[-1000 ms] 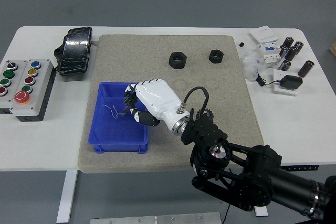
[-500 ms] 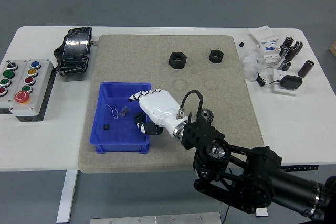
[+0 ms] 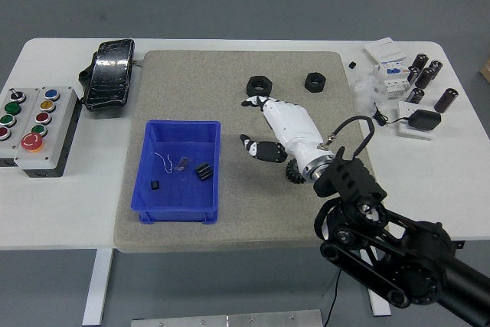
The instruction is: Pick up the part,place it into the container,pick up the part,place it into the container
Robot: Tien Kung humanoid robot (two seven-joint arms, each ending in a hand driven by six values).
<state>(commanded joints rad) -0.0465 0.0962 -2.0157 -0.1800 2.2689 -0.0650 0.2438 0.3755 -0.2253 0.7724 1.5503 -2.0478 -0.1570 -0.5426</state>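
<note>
Our right hand (image 3: 285, 128) stretches over the mat (image 3: 321, 181) toward a black nut (image 3: 259, 86). Its fingers are spread, holding nothing.

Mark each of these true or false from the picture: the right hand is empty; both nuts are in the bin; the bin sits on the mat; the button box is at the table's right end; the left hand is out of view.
1. The right hand is empty. True: its fingers are spread and hold nothing, reaching toward the near nut.
2. Both nuts are in the bin. False: the near nut and the far nut lie on the mat; the bin holds only small parts.
3. The bin sits on the mat. True.
4. The button box is at the table's right end. False: it is at the left end.
5. The left hand is out of view. True.
</note>
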